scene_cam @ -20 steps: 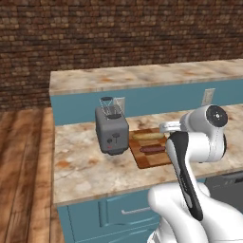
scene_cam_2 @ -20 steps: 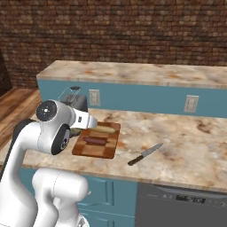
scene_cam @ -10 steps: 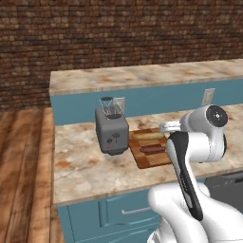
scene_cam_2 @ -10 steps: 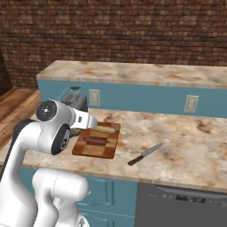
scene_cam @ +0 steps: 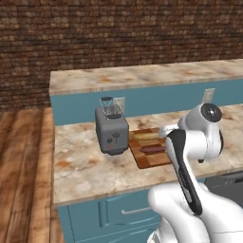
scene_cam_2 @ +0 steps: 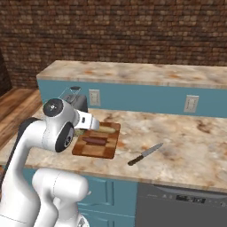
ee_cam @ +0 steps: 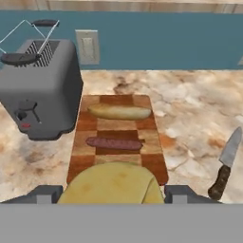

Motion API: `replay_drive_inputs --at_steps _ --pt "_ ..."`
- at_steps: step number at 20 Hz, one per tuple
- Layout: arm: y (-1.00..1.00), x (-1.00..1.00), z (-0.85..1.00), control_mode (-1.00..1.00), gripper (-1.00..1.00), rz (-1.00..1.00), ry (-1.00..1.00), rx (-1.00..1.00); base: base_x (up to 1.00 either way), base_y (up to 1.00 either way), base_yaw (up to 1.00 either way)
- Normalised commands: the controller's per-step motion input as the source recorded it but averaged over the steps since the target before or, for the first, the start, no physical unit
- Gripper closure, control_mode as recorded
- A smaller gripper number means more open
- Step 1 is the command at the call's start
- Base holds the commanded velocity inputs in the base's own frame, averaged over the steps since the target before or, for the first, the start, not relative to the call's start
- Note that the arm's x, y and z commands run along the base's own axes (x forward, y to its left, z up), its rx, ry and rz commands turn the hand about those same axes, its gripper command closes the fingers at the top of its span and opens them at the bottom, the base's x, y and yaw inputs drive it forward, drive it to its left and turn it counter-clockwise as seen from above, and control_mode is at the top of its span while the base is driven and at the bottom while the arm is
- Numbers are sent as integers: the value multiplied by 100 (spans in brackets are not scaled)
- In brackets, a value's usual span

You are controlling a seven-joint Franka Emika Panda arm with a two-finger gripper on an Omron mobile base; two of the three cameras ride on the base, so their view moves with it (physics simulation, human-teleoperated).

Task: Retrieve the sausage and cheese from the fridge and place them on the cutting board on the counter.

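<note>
In the hand view a lumpy yellowish cheese [ee_cam: 111, 182] sits between my gripper's [ee_cam: 114, 194] two grey fingertips [ee_cam: 45, 193], which are shut on it. It hangs over the near end of the reddish-brown cutting board [ee_cam: 152, 163]. The dark-red sausage [ee_cam: 114, 143] lies across the middle of the board, also seen from the base as sausage [scene_cam: 153, 149] and sausage [scene_cam_2: 94, 140]. The board [scene_cam_2: 104, 150] rests on the beige counter [scene_cam_2: 186, 150]. The fridge is out of view.
A pale tan loaf [ee_cam: 119, 112] lies at the board's far end. A grey toaster [ee_cam: 40, 90] stands right beside the board's left edge. A knife [ee_cam: 227, 161] lies on the counter to the right. Behind is a teal ledge with an outlet [ee_cam: 88, 46].
</note>
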Motion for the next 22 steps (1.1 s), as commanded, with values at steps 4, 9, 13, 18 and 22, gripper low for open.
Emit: replay_drive_inputs --at_steps 4,9,13,18,22 --pt "-19 27 -34 -100 100 39 21 1 0 0 0" --pt "-9 17 -34 -100 100 48 16 10 0 0 0" --pt "0 23 -47 -100 100 35 25 0 0 0 0" --pt "3 30 -47 -100 100 23 14 9 0 0 0" --pt "14 25 -43 -100 100 15 0 13 0 0 0"
